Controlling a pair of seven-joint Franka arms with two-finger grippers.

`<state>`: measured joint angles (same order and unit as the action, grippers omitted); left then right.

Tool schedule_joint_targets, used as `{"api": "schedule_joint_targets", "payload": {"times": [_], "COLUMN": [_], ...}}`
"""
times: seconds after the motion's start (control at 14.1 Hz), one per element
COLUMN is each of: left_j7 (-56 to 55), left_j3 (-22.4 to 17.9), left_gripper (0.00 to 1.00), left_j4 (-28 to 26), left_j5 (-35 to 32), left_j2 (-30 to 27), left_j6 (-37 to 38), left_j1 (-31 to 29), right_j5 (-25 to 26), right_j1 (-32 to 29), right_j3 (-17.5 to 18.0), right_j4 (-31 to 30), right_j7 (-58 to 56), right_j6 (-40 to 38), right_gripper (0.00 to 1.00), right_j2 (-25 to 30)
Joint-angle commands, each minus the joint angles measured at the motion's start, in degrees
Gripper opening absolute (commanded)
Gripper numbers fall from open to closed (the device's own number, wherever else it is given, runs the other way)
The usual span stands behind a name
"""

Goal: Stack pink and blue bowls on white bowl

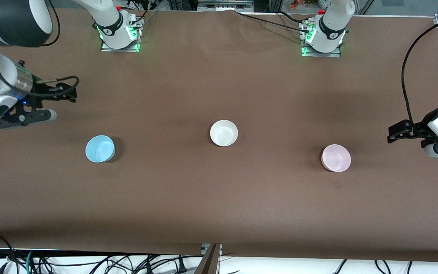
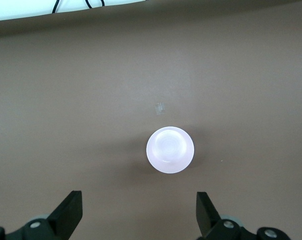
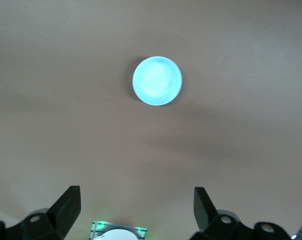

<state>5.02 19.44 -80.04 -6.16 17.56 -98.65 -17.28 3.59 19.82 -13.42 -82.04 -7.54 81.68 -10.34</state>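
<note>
Since both wide-open, empty grippers, left gripper [image 1: 394, 136] and right gripper [image 1: 61, 102], hang high, a skewed descent could tip the pink bowl [image 1: 336, 158] at four o'clock or the blue bowl [image 1: 100, 148] at eight o'clock of the white bowl [image 1: 224, 133].

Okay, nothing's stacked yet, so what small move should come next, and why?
Probably lower the open left gripper toward the pink bowl. It sits apart from the white bowl, and the blue bowl is untouched too. The right gripper is open, holding nothing.

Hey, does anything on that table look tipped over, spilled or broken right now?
Nothing stands out. The blue bowl, white bowl and pink bowl all sit upright, apart and empty on the brown table.
</note>
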Motion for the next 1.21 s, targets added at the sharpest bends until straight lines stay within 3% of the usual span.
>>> {"api": "schedule_joint_targets", "payload": {"times": [0.0,0.21,0.43,0.57,0.78,0.92,1.14], "left_j7": [1.04,1.22,1.22,0.87,-0.89,-0.99,-0.72], "left_j3": [0.16,0.07,0.16,0.07,-0.02,-0.11,-0.19], "left_gripper": [1.00,1.00,1.00,1.00,1.00,1.00,1.00], "left_j4": [1.47,1.47,3.32,3.32,2.00,1.30,-3.25], "left_j5": [-0.35,-0.35,-0.17,-0.26,-0.43,-0.61,-1.14], "left_j2": [0.37,0.37,0.73,0.90,2.12,6.42,11.26], "left_j6": [1.44,1.53,3.46,3.37,3.28,2.15,-6.87], "left_j1": [-0.04,-0.04,-0.04,-0.04,-1.00,-3.18,-4.52], "right_j5": [0.98,1.51,0.63,-0.77,-0.95,-0.96,-0.78], "right_j1": [-6.50,-12.94,-14.72,-16.20,-16.83,-16.83,-16.48], "right_j3": [3.91,9.53,10.34,12.70,13.24,13.15,12.62], "right_j4": [-0.57,-0.93,-1.63,-1.63,-1.63,-1.19,-0.84], "right_j7": [-0.54,-0.63,0.76,5.23,5.78,5.96,5.69], "right_j6": [-0.56,0.40,-1.60,-2.84,-3.72,-4.94,-5.48], "right_gripper": [1.00,1.00,1.00,1.00,1.00,1.00,1.00], "right_j2": [4.34,5.59,5.95,5.95,5.95,5.69,5.16]}}
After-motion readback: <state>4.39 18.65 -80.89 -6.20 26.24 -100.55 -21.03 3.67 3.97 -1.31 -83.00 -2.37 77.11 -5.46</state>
